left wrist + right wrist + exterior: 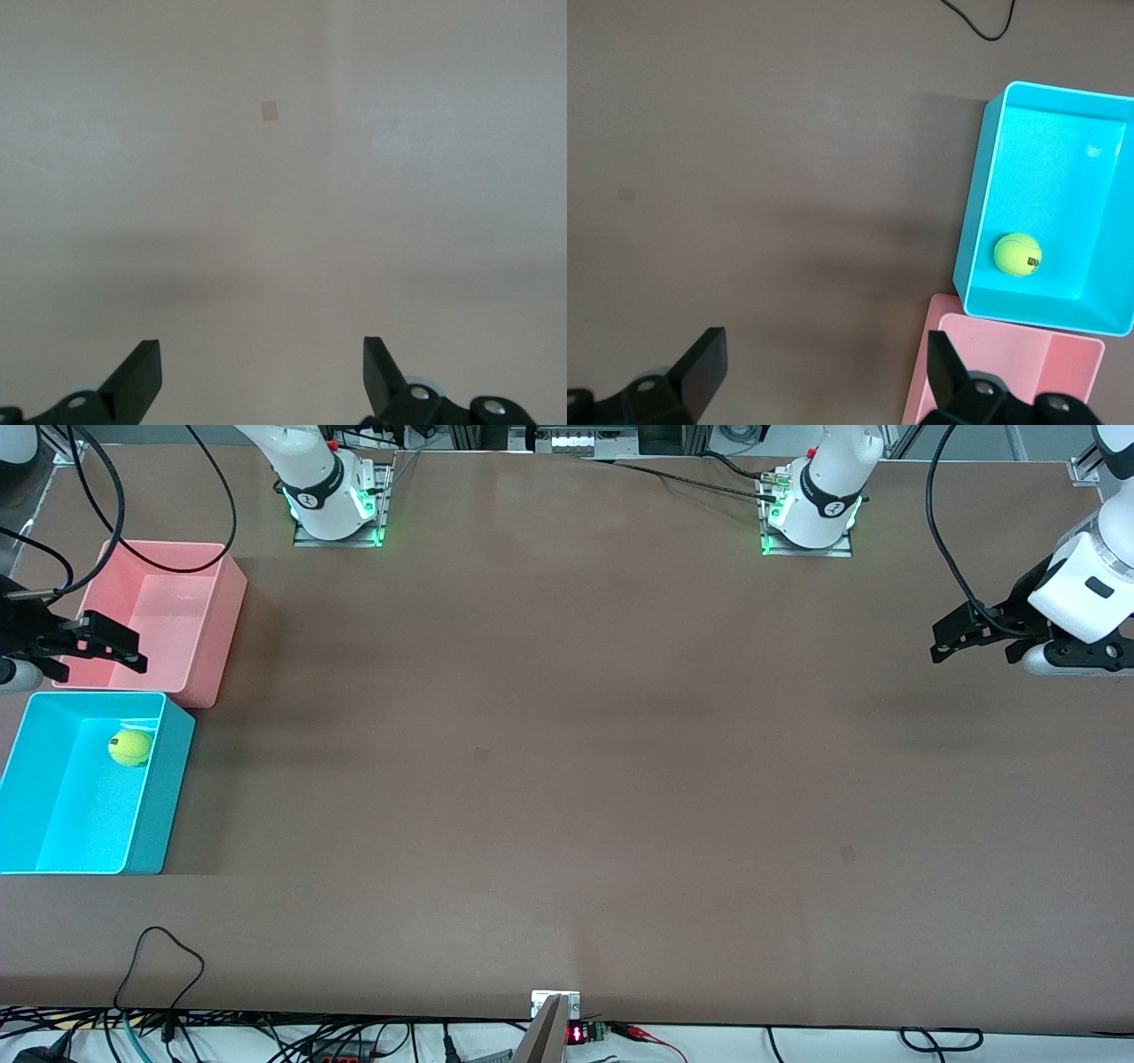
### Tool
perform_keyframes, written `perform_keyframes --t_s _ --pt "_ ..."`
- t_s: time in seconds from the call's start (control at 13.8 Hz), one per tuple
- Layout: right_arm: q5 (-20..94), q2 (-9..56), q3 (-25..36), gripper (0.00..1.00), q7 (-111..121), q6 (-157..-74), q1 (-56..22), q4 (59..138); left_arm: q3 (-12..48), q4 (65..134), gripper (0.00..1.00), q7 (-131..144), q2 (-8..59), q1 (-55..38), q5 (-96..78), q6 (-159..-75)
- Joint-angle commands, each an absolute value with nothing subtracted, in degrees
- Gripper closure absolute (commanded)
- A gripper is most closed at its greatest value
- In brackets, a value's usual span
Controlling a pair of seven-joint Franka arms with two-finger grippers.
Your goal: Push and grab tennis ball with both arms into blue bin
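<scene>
Since the tennis ball (130, 747) sits inside the blue bin (159, 779), task looks done. Right gripper (93, 642) hangs spread over the pink bin (221, 615), left gripper (262, 376) spread, empty, over bare table (567, 779).

The blue bin (89, 850) runs off the front view's edge. The right claw (124, 646) covers part of the pink bin's (199, 615) rim. The tennis ball's (1018, 254) lettering is too small to read.

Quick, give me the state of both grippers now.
Left gripper: open, empty, over bare table.
Right gripper: open, empty, above the pink bin.
</scene>
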State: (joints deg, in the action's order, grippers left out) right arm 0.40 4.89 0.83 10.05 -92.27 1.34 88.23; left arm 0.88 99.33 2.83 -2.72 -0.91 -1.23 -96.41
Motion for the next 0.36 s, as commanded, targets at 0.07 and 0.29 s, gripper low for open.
perform_keyframes --t_s 0.07,0.29 --pt "0.62 3.78 0.70 0.00 9.14 -91.05 1.49 88.42 0.70 98.79 0.00 3.08 -3.16 -1.23 -0.79 -94.92" --pt "0.70 3.52 0.70 0.00 9.05 -90.26 1.49 88.68 0.70 98.79 0.00 3.08 -3.16 -1.14 -0.79 -95.01"
